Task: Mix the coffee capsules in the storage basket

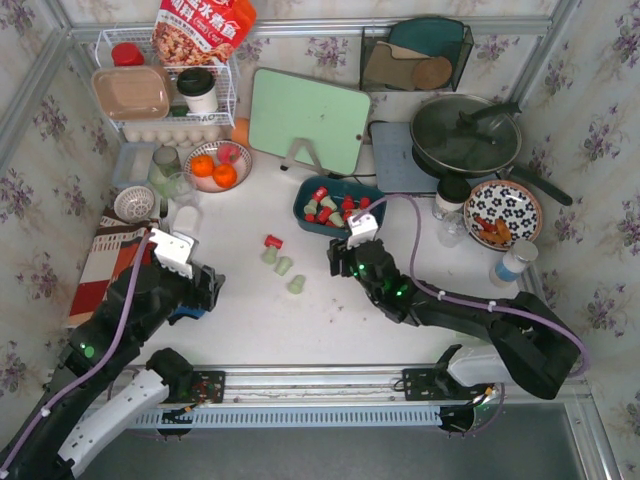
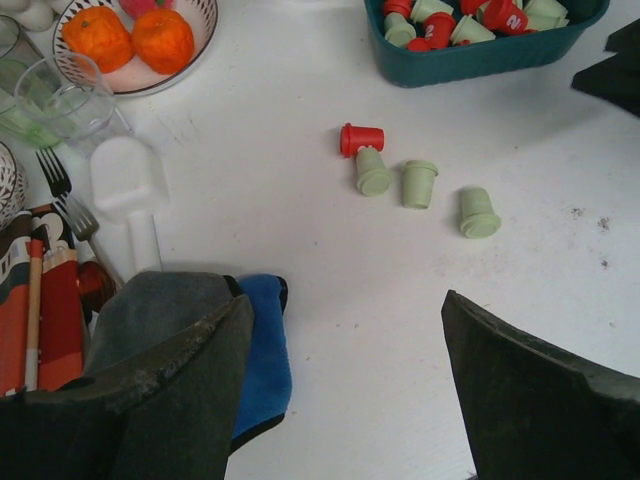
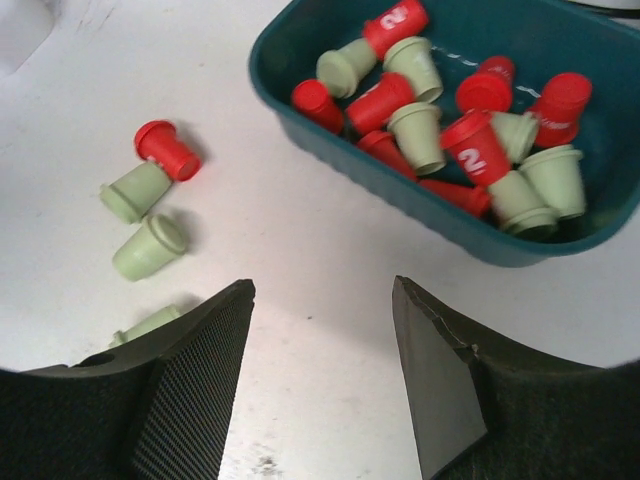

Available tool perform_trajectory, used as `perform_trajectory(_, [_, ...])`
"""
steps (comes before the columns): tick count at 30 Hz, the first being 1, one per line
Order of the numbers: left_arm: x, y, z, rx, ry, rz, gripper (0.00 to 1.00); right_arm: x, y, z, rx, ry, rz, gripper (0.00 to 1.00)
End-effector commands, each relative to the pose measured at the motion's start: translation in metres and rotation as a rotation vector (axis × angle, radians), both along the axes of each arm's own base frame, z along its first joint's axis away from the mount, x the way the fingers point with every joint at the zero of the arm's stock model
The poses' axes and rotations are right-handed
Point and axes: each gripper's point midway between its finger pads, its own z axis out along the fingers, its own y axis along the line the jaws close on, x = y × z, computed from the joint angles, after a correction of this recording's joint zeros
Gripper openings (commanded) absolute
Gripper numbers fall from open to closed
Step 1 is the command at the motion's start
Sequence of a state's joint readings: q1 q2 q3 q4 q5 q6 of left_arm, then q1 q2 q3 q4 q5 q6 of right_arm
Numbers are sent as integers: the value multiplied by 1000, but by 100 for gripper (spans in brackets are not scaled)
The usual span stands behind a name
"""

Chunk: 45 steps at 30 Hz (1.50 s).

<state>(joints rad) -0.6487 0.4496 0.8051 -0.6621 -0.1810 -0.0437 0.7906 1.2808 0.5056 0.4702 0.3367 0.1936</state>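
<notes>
The dark teal storage basket [image 1: 303, 214] stands mid-table and holds several red and pale green coffee capsules [image 1: 336, 207]. One red capsule [image 1: 273, 241] and three green ones [image 1: 284, 266] lie loose on the table to its left. My right gripper [image 1: 343, 256] is open and empty, just in front of the basket; its wrist view shows the basket [image 3: 480, 236], the capsules inside [image 3: 440, 120] and the loose red capsule [image 3: 168, 150]. My left gripper [image 1: 207, 287] is open and empty over bare table; its view shows the loose capsules [image 2: 419, 183] and the basket [image 2: 470, 62] ahead.
A blue cloth [image 2: 262, 350] lies by the left finger. A white scoop [image 2: 128, 195], forks and glasses sit at the left. A bowl of oranges [image 1: 217, 165], a green cutting board [image 1: 303, 120], a pan [image 1: 466, 133] and a patterned plate [image 1: 502, 213] stand behind.
</notes>
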Motion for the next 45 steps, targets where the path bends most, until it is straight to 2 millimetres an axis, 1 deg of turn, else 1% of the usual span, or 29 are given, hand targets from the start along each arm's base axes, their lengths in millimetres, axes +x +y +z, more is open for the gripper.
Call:
perform_trajectory(1, [-2,-4,5,-22,-17,-24,79,-9,16,-5,-2,24,-47,65])
perform_trajectory(7, [-6,-1,8,-39,-42,-26,80,-29,47,-28,-45,109,-9,65])
perform_trajectory(13, [-10,7,15,-63,-99,-10,83,-39,75,-52,1,223,37,65])
perform_trajectory(15, [-11,9,17,-72,-115,-6,84,-41,84,-56,40,260,21,65])
perform_trajectory(19, [-13,11,19,-83,-132,-3,85,-39,95,-62,129,311,-69,65])
perform_trajectory(23, [-14,12,21,-92,-140,-3,85,-41,107,-68,200,355,-116,65])
perform_trajectory(24, [-15,12,22,-95,-142,-4,85,-41,108,-71,210,369,-144,65])
perform_trajectory(28, [-17,12,24,-107,-153,-7,85,-39,96,-93,175,444,-334,60])
perform_trajectory(31, [-19,13,26,-116,-164,-11,86,-41,92,-101,132,484,-440,59])
perform_trajectory(33, [-20,13,26,-120,-168,-12,86,-43,91,-103,102,502,-489,58])
perform_trajectory(37, [-21,14,27,-126,-175,-11,86,-47,94,-110,55,526,-533,56])
perform_trajectory(41, [-22,15,28,-131,-181,-12,86,-48,94,-117,11,539,-577,53])
perform_trajectory(45, [-22,15,29,-133,-184,-13,86,-47,91,-115,5,528,-604,48])
